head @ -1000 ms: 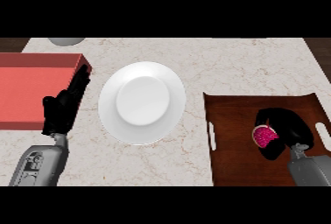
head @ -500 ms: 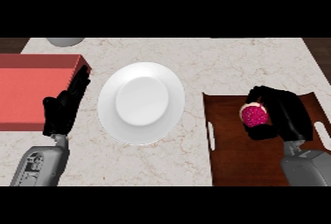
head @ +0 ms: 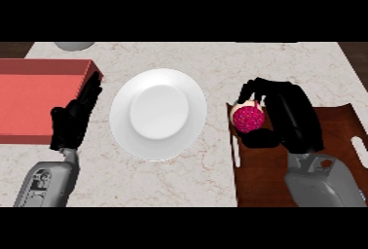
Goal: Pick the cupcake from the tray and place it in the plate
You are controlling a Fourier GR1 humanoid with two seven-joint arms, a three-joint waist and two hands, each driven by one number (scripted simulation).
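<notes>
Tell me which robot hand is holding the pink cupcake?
The right robot hand, over the brown tray's left edge, curls around the cupcake. The left robot hand holds nothing, resting open beside the white plate.

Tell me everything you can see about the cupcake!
The cupcake has a bumpy pink-red top and a bit of pale wrapper showing at its upper left. The black right hand curls its fingers around it, hiding its far side. It sits at the left edge of the brown tray, to the right of the white plate, not yet on it.
</notes>
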